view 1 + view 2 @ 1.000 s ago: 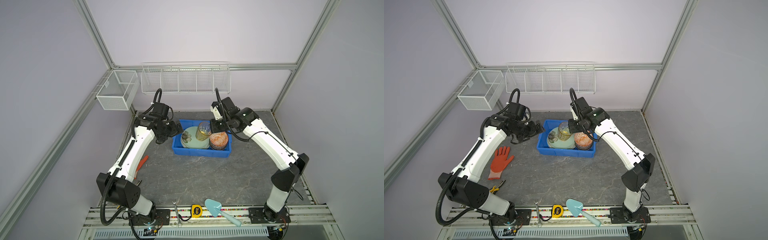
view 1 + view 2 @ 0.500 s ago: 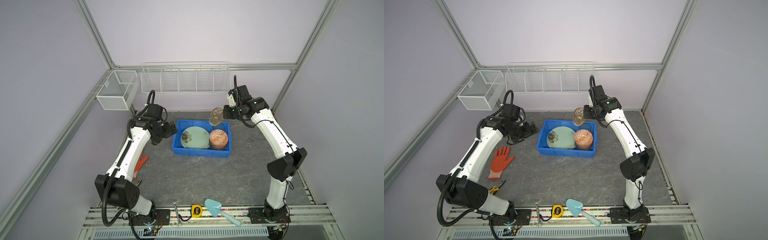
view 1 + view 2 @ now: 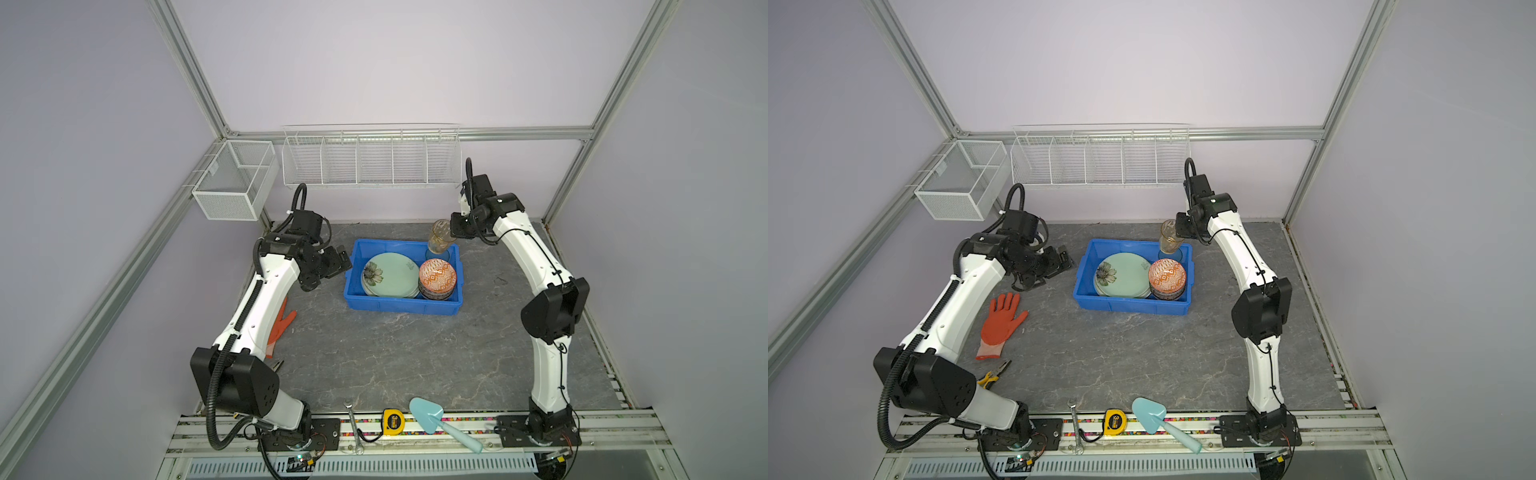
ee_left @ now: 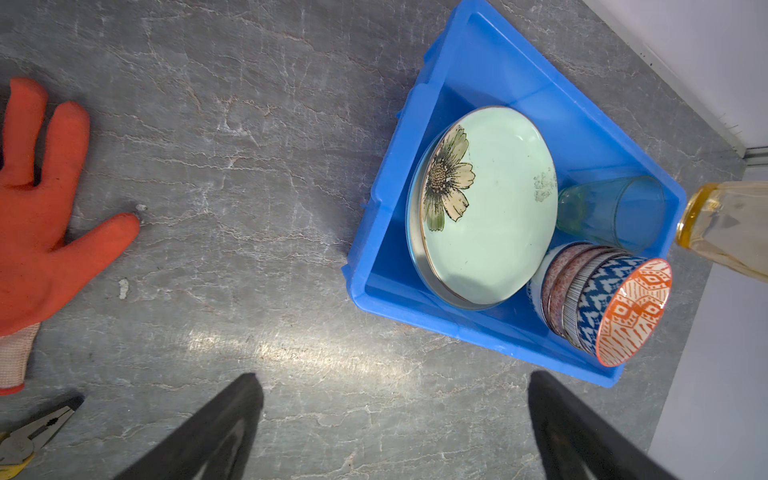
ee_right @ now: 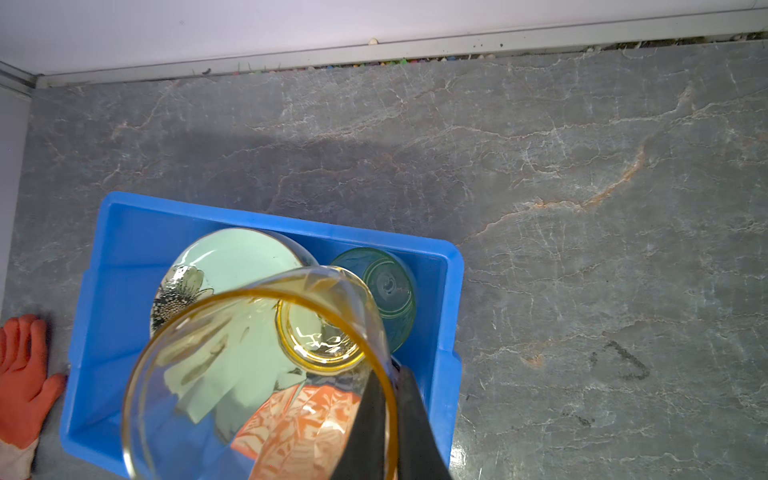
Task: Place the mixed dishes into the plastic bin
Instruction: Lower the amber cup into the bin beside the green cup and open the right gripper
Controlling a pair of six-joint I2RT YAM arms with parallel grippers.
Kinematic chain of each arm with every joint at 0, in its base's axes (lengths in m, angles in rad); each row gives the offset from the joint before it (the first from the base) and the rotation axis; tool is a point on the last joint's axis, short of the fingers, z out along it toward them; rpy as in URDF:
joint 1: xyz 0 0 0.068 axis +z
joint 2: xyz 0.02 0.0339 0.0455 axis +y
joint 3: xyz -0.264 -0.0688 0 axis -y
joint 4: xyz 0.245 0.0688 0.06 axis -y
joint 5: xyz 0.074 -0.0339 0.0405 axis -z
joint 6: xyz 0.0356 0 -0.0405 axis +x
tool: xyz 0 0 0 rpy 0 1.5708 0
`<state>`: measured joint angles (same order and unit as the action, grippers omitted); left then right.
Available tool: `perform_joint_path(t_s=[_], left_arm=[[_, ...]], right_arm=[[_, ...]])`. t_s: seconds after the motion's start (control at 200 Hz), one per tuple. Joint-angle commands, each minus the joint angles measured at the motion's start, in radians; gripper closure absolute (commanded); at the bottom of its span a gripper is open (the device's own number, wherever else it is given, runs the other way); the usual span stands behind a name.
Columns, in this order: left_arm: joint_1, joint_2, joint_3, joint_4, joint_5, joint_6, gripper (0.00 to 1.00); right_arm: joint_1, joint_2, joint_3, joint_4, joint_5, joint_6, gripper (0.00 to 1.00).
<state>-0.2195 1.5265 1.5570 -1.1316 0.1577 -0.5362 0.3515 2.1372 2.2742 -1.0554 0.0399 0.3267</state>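
Amber glass cup hangs slightly tilted from the right gripper, whose jaws pinch its rim wall, one finger inside and one outside. Beneath that gripper the plastic bin holds the green glass cup, plates and stacked bowls. The right arm rises from its base and bends over the bin's far corner, while the left gripper, spread wide and empty, hovers just beside the bin.

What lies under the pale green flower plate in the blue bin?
Under the pale green plate, only the edge of another plate shows; its face, and any plates below, are covered.
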Motion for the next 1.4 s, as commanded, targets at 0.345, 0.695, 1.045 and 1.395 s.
perform_joint_path(t_s=[0.345, 0.695, 1.045, 1.395], left_arm=[[0.017, 0.026, -0.012, -0.013, 0.008, 0.037, 0.00], [0.020, 0.025, -0.030, 0.005, 0.023, 0.044, 0.00], [0.020, 0.023, -0.023, -0.001, 0.031, 0.043, 0.01], [0.020, -0.001, -0.038, -0.003, 0.036, 0.036, 0.00]], right_arm=[[-0.006, 0.109, 0.024, -0.020, 0.079, -0.049, 0.93], [0.010, 0.166, -0.007, 0.009, 0.131, -0.062, 0.93], [0.030, 0.156, -0.109, 0.084, 0.158, -0.047, 0.92], [0.032, 0.101, -0.127, 0.090, 0.162, -0.050, 0.77]])
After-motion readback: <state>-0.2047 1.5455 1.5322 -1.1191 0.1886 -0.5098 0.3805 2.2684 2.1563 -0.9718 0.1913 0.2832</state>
